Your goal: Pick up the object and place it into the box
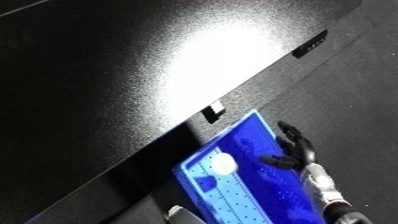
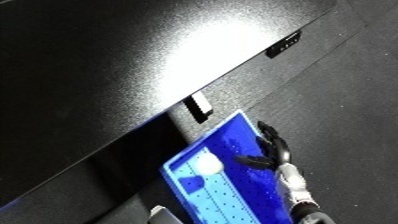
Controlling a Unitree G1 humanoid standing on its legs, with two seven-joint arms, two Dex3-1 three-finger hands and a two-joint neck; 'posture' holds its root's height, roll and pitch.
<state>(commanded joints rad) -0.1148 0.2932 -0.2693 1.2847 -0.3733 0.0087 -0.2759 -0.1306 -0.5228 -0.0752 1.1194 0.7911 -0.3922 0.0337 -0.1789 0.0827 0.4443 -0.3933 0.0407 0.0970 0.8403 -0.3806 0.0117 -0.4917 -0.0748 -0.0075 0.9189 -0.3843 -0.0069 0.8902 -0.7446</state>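
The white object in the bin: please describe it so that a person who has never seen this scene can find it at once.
Start at the large black table that fills the upper left of the view. Below its edge stands a bright blue bin, with the robot's right hand over its right rim. The object is a small, pale, roundish thing lying inside the bin near its left wall, the only white item on the blue floor.

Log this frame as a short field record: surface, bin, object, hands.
surface: black table, bright glare patch, nothing seen on top
bin: blue bin on the dark floor beside the table edge
object: white round object lying inside the bin
right hand: right hand over the bin's right rim, fingers relaxed, holding nothing
left hand: only the tip in view at the bottom edge
task state: object already in the bin
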